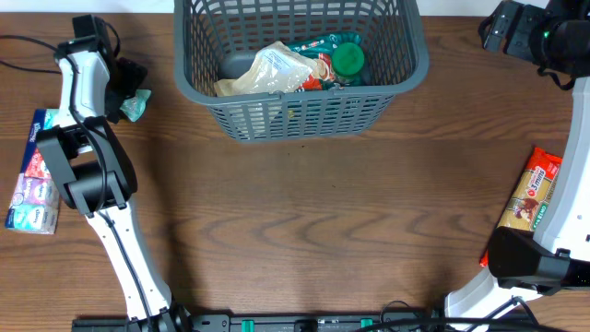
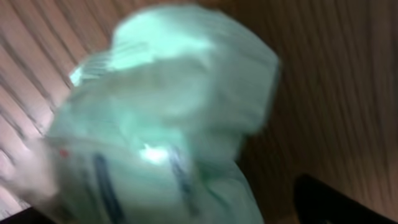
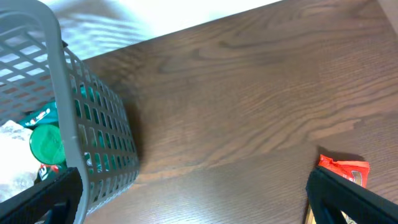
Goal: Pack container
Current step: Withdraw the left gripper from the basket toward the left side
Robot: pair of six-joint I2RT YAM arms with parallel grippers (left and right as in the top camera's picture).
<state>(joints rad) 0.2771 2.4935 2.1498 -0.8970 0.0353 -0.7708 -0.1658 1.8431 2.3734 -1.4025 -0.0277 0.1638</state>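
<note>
Pale green crinkly plastic packet (image 2: 161,118) crowds your left jaws; whether they grip it, cannot tell. Grey slotted plastic basket (image 1: 304,115) lies to their right. Right jaws spread, empty.

A robotics lab bench: wooden table (image 1: 304,203) with mounted arms (image 1: 88,171) and trailing cables (image 1: 28,41).

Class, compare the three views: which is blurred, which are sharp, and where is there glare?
Left wrist: heavily blurred, a pale green packet filling the frame, with a small glare spot. Overhead: sharp, evenly lit, the container casting a soft shadow on the table. Right wrist: sharp wood grain, washed-out bright band at the top.
</note>
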